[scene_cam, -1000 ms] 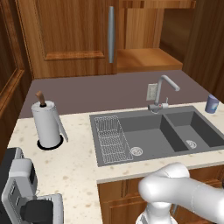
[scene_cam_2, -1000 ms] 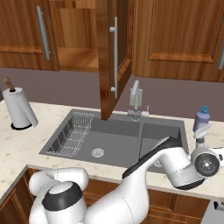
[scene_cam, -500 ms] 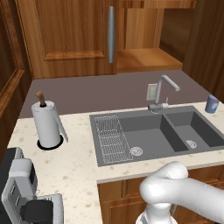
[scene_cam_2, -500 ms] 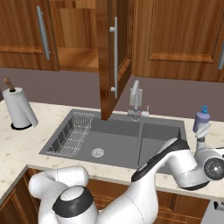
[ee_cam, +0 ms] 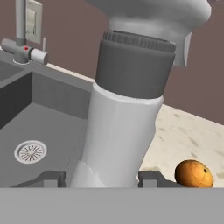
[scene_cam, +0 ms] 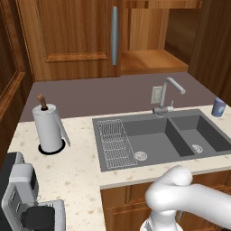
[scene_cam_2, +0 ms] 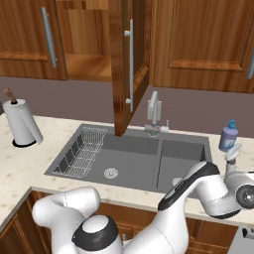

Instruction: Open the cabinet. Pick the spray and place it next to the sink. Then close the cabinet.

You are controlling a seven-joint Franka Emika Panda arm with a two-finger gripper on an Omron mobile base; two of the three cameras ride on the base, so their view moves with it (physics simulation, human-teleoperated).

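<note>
Spray bottle (ee_cam: 124,127) pinched upright between the jaws, one dark fingertip (ee_cam: 52,178) pressed to each side of its white base; upright grip probably chosen so it lands standing. Gripper (scene_cam_2: 232,153) hovering over the speckled counter (scene_cam_2: 245,218) beside the sink (scene_cam_2: 130,163), a blue soap bottle (scene_cam_2: 227,136) just behind. Orange fruit (ee_cam: 194,173) close on one side, sink rim close on the other: narrow landing strip. Cabinet (scene_cam_2: 123,64) door hanging open above the basin.

Glossy brown wood cabinet (scene_cam_2: 130,59), matt dark grey sink (scene_cam: 158,137), speckled stone-like counter (scene_cam: 76,167).
</note>
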